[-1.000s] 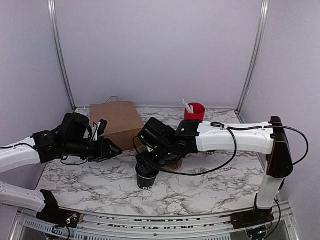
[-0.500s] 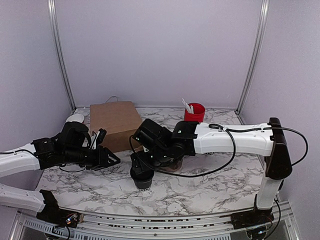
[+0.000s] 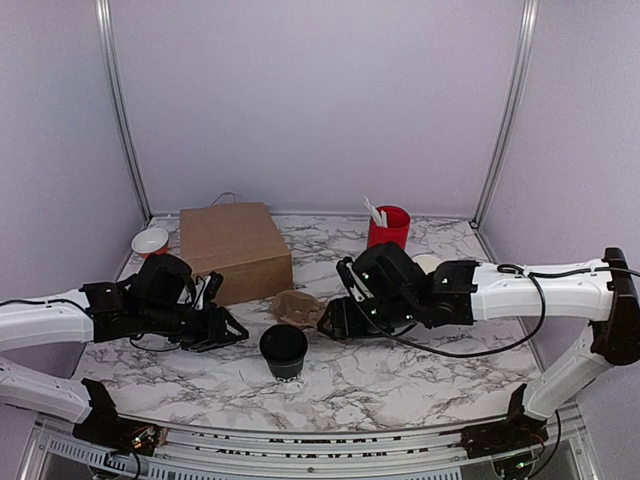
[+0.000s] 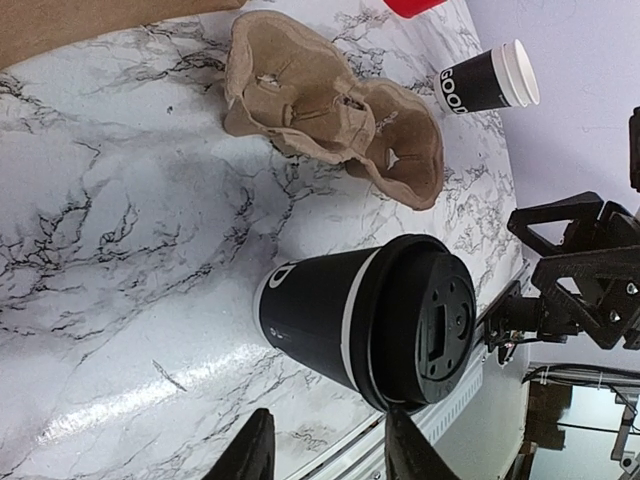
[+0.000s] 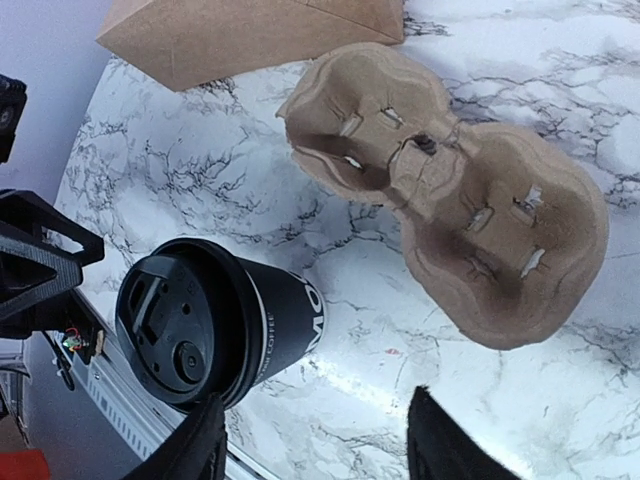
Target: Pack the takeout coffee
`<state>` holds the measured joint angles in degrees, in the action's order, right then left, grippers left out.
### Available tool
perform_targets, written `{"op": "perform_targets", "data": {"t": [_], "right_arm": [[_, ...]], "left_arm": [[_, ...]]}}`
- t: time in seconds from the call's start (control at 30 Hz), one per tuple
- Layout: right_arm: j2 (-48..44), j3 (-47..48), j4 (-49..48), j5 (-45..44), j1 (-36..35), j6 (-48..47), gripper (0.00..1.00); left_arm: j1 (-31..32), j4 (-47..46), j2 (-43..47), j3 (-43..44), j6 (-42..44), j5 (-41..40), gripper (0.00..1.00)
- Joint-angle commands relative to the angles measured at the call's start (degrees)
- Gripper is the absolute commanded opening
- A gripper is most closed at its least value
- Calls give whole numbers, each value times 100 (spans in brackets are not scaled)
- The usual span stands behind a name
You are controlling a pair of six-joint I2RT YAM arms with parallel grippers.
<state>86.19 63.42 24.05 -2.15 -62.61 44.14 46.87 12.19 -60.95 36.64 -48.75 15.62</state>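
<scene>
**Lidded coffee stands free between two open grippers**

Our left gripper point(image 4: 328, 445) has its jaws spread, with nothing between them. Just ahead of those jaws stands the small black paper coffee cup with the round black plastic lid point(image 4: 370, 320). It is upright on the white marbled tabletop point(image 4: 120, 250) and touches neither gripper. Past the cup from the left jaws, and just ahead of the right ones, lies the brown moulded-pulp two-well cup carrier point(image 5: 450, 190). Our right gripper point(image 5: 320, 420) is also spread and holds nothing. The coffee sits ahead of its jaws and off to one side.

We judge the step in hand to be the grasp. We should close on the paper wall below the lid, not on the lid itself, which might pop off. We should keep the cup upright and lower it straight into a well, while the other jaws steady the light carrier so it does not skid.

Both wells of the carrier are empty. The coffee's lid is seated. The brown paper bag point(image 3: 235, 250) sits well beyond the left jaws, and we cannot see its opening. The tall red cup point(image 3: 389, 228), well beyond the right jaws, holds white utensils point(image 3: 376, 211). A stack of lidless black cups with white rims point(image 4: 485, 82) stands past the carrier, and we cannot see inside it.
</scene>
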Motion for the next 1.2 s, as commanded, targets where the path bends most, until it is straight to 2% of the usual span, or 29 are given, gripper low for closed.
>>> {"op": "perform_targets", "data": {"t": [0.0, 0.2, 0.37, 0.83, 1.17], "right_arm": [[-320, -478, -1033, 500, 28, 389, 55], [-272, -981, -1913, 851, 39, 750, 45], [-87, -1114, -2277, 1022, 43, 891, 42], [72, -1278, -2378, 1032, 38, 1047, 30], [210, -1271, -2484, 1132, 38, 1046, 28]], "left_arm": [[98, -309, -339, 206, -20, 69, 38], [133, -358, -647, 369, 31, 123, 36], [173, -383, -712, 367, 55, 139, 35], [330, -601, -917, 393, -3, 122, 33], [375, -642, -1019, 404, -20, 109, 32]]}}
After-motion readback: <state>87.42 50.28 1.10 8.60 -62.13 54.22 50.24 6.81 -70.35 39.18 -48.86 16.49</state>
